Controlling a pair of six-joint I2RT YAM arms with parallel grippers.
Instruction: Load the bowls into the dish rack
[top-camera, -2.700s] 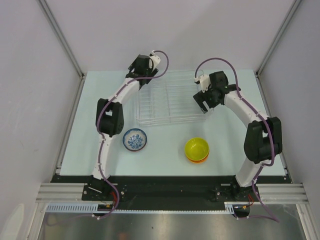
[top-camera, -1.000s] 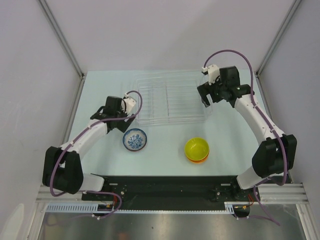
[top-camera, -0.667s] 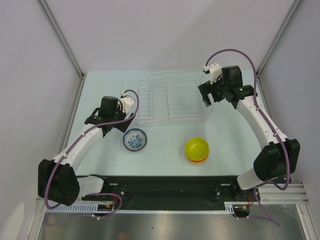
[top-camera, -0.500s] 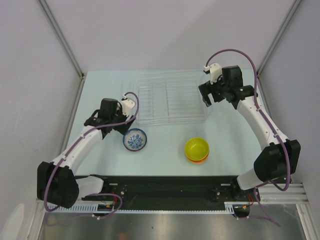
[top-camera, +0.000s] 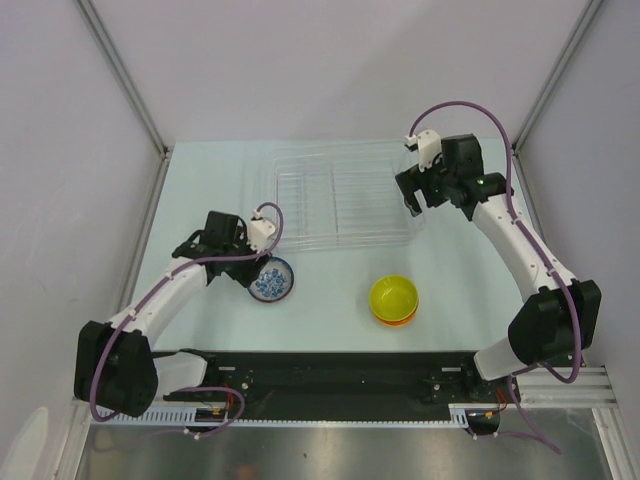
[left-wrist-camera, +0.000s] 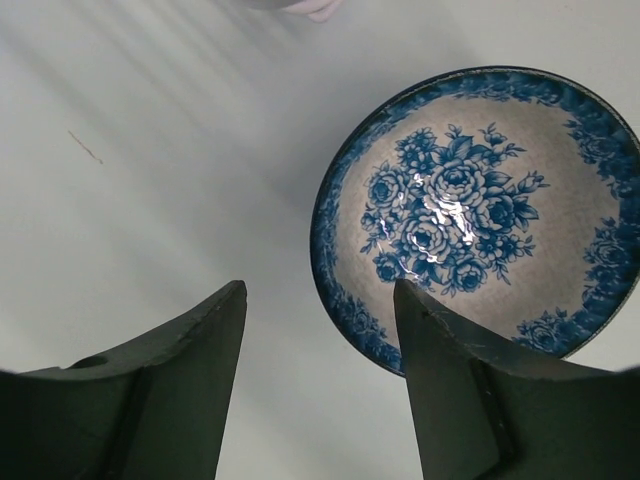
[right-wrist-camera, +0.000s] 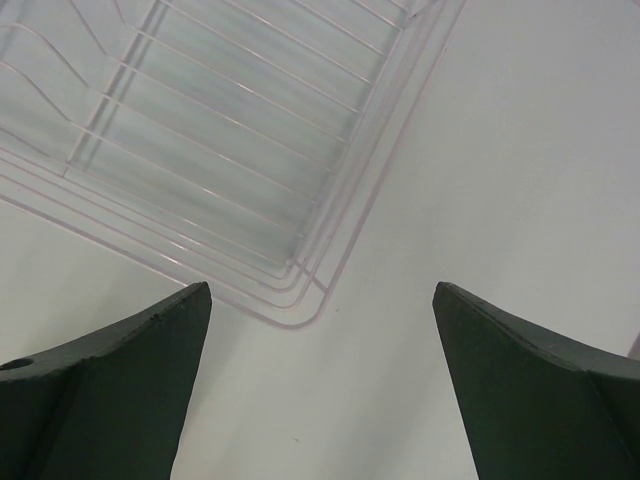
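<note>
While your left jaws stand partly open, they straddle the left edge of the blue-patterned bowl (left-wrist-camera: 470, 210). The outer finger (left-wrist-camera: 160, 400) is over the bare tabletop (left-wrist-camera: 130, 140), and the inner finger (left-wrist-camera: 480, 400) is over the bowl's inside, hiding a stretch of its rim. You can see a gap between the outer finger and the rim, so the bowl is not gripped. Whether the inner finger touches the bowl cannot be told from the wrist view. From above, that bowl sits upright on the tabletop, just off the near left corner of the dish rack (top-camera: 340, 243).

Your right jaws are spread wide and hold nothing. They hang over the near right corner of the dish rack, with the rack's clear corner and bare tabletop showing between the fingers. They do not touch the rack.

The yellow-green bowl (top-camera: 394, 294) is nested in the orange bowl (top-camera: 394, 319) on the tabletop, near the rack's near right side and well apart from the blue-patterned bowl. No bowl is in the rack.
</note>
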